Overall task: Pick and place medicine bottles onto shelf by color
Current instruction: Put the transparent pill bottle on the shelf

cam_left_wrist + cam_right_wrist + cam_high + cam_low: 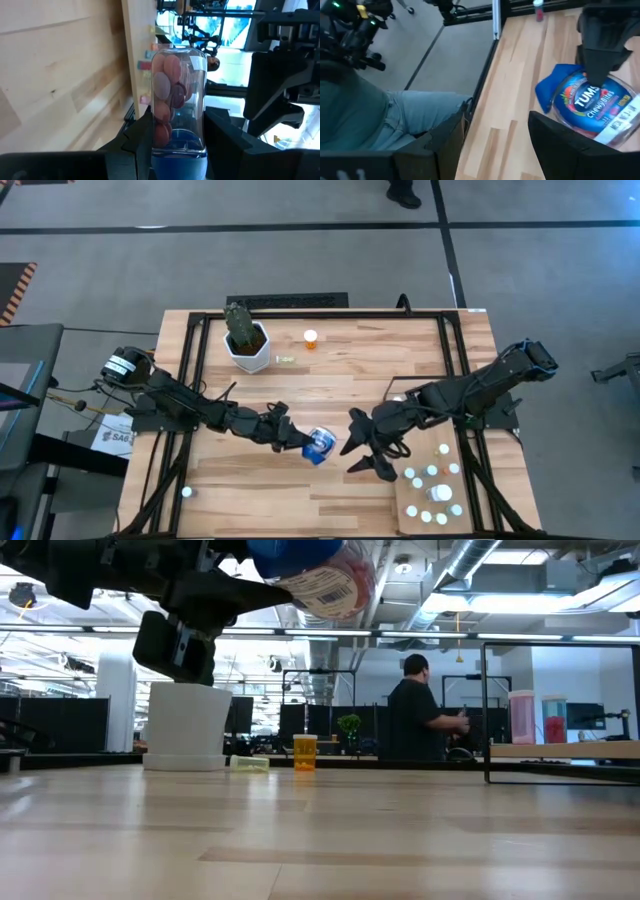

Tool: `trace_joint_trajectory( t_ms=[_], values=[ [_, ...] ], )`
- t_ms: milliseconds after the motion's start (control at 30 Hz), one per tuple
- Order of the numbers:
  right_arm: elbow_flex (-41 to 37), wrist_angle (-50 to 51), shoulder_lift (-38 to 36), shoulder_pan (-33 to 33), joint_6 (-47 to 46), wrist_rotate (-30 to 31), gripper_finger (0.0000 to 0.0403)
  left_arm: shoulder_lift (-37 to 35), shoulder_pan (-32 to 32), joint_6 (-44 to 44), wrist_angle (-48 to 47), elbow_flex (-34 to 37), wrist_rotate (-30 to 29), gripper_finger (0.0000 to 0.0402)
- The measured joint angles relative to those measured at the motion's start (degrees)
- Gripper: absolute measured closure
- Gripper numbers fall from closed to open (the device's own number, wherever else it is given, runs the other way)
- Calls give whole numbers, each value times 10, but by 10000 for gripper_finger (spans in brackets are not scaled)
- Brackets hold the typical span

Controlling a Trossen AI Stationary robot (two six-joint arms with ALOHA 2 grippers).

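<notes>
My left hand (pixel 296 438) was clamped on a blue-capped jar (pixel 320 445), carried above mid-table. It was clear-walled, full of pinkish tablets, with a bright label. My right hand (pixel 362 450) waited just beside it, fingers apart. Next, probably a handover toward the shelf (pixel 408 502) at right.

Left pincer (pixel 300 442) clamped mid-table, right pincer (pixel 362 448) parted, just beside it.
</notes>
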State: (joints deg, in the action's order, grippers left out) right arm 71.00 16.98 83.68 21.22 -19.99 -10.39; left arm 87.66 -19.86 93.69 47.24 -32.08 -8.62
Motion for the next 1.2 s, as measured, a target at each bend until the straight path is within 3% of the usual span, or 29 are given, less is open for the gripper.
trace_joint_trajectory(
  t_ms=[600, 767, 1067, 1200],
  values=[
    [0, -67, 0, 10, -13, 15, 159, 0, 6, -7, 16, 0, 28, 269],
    [0, -102, -7, -11, 62, 14, 159, 0, 18, -34, 57, 0, 30, 269],
    [0, -214, 17, -15, 80, 14, 159, 0, 21, -80, 109, 0, 32, 269],
    [0, -218, 18, -25, 80, 15, 159, 0, 25, -84, 114, 0, 35, 269]
  ],
)
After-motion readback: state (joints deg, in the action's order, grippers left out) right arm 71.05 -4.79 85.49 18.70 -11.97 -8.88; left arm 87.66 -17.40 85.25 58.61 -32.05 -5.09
